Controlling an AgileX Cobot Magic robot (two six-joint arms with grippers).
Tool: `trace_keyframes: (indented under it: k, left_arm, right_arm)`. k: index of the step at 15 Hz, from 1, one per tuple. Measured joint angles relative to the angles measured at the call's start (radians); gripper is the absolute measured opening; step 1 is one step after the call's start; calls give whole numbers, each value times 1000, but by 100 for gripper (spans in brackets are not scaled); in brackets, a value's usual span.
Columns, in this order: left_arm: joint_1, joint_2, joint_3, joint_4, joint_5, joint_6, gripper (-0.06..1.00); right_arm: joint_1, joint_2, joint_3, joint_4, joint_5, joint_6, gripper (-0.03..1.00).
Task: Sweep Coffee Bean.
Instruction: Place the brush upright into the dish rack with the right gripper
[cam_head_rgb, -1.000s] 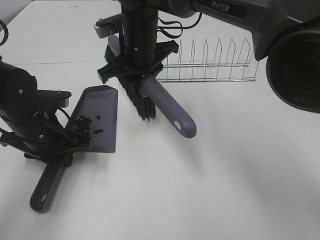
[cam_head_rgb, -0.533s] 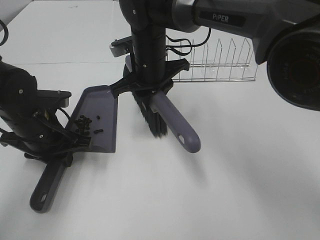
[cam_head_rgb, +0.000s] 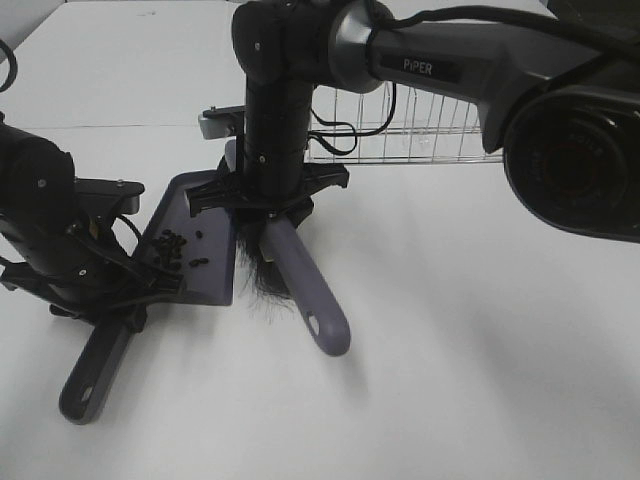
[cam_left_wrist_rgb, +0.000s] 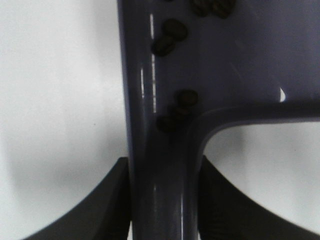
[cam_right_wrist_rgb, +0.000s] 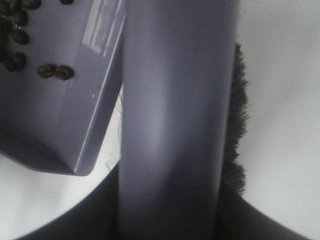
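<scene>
A grey-purple dustpan (cam_head_rgb: 205, 225) lies on the white table at the left, with several dark coffee beans (cam_head_rgb: 170, 248) in it. My left gripper (cam_head_rgb: 95, 290) is shut on the dustpan's handle (cam_head_rgb: 95, 370); the left wrist view shows the handle (cam_left_wrist_rgb: 160, 195) between the fingers and beans (cam_left_wrist_rgb: 170, 37) on the pan. My right gripper (cam_head_rgb: 268, 205) is shut on the grey-purple brush (cam_head_rgb: 305, 290), its black bristles (cam_head_rgb: 262, 275) pressed on the table beside the pan's right edge. The right wrist view shows the brush handle (cam_right_wrist_rgb: 175, 115), bristles (cam_right_wrist_rgb: 237, 115) and beans (cam_right_wrist_rgb: 55, 71) in the pan (cam_right_wrist_rgb: 65, 120).
A clear wire dish rack (cam_head_rgb: 420, 135) stands behind the brush at the back right. A large dark joint of my right arm fills the right edge of the high view. White table extends in front and to the right.
My right arm has moved the brush left and down, from raised and right of the pan to bristles splayed on the table at the pan's edge. The left arm and pan have stayed still.
</scene>
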Motion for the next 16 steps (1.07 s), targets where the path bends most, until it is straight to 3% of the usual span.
trace_keyframes:
  k: [5,11,16]
  left_arm:
    - [0,0,0,1,-9,8,35]
    - [0,0,0,3,-10,11,35]
    - [0,0,0,3,-9,11,35]
  right_arm:
    - [0,5,0,55,-10,0,30]
    - [-2,-83,-61,-138,13,-8,29]
    - [-98,-157,-45,-151,19,-52,29]
